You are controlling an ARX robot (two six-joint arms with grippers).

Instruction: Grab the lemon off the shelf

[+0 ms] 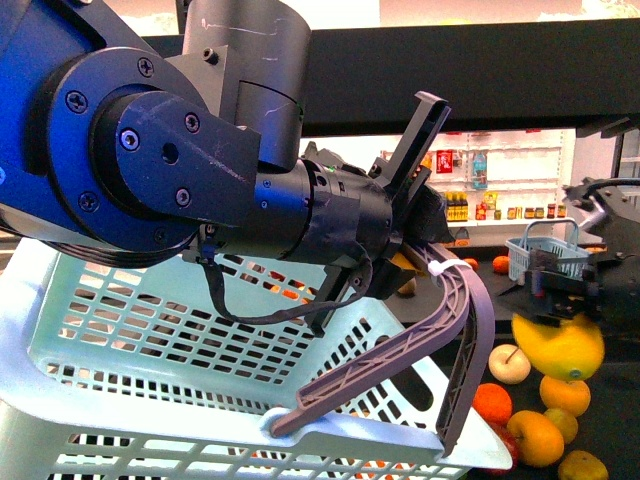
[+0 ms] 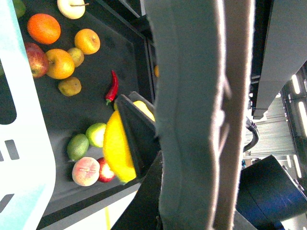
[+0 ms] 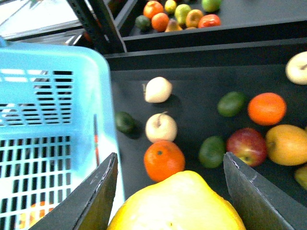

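The left arm (image 1: 170, 150) fills the near side, its thick blue and black joints bent so the forearm reaches out level toward the right. The left gripper (image 1: 415, 225) has one flat finger (image 1: 425, 140) angled upward. The basket handle (image 1: 455, 310) hangs from it, though I can't tell whether the jaws clamp it. Further right, the right gripper (image 1: 558, 305) points down, both dark fingers (image 3: 98, 196) pressed against the sides of the lemon (image 3: 177, 206).

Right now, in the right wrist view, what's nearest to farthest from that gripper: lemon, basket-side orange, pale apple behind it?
1. Lemon, held in the right gripper.
2. Orange, just beyond, beside the basket.
3. Pale apple, behind the orange.
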